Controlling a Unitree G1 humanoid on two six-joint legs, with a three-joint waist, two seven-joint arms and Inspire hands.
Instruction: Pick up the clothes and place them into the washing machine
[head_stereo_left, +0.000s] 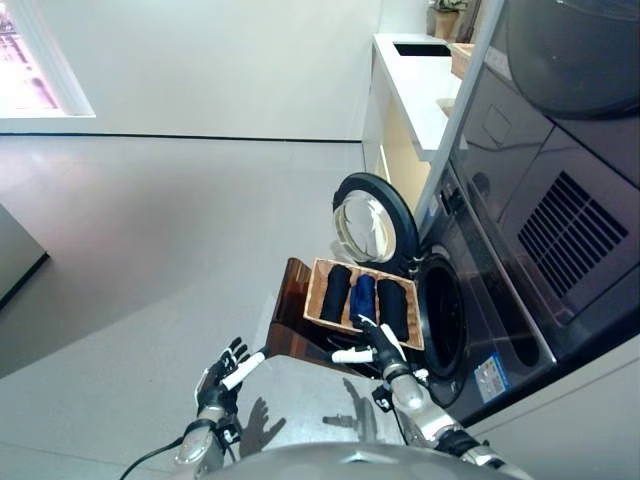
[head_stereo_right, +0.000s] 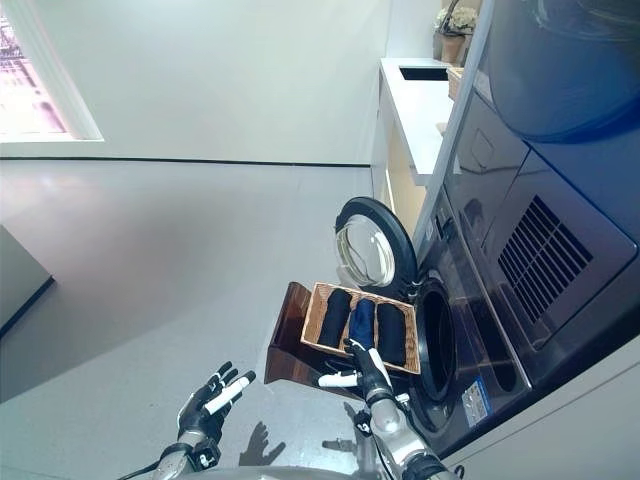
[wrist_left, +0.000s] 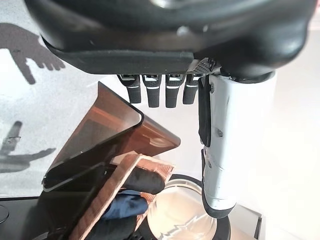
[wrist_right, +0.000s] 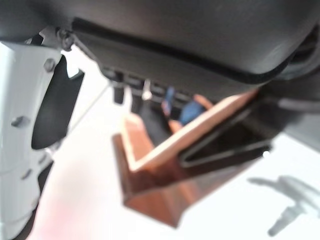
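A wicker basket (head_stereo_left: 318, 290) rests on a brown stand (head_stereo_left: 295, 330) in front of the washing machine's open drum (head_stereo_left: 445, 318). It holds three rolled clothes: a black one (head_stereo_left: 335, 292), a blue one (head_stereo_left: 362, 296) and another black one (head_stereo_left: 393, 306). My right hand (head_stereo_left: 385, 352) hovers at the basket's near edge, open with straight fingers, holding nothing. My left hand (head_stereo_left: 218, 382) hangs open over the floor, left of the stand. The left wrist view shows its straight fingers (wrist_left: 159, 92) above the stand (wrist_left: 100, 140) and the blue roll (wrist_left: 127, 206).
The round washer door (head_stereo_left: 370, 222) stands swung open just beyond the basket. A dark appliance tower (head_stereo_left: 560, 200) rises on the right, with a white counter (head_stereo_left: 415, 80) behind it. Bare grey floor (head_stereo_left: 150, 250) stretches to the left.
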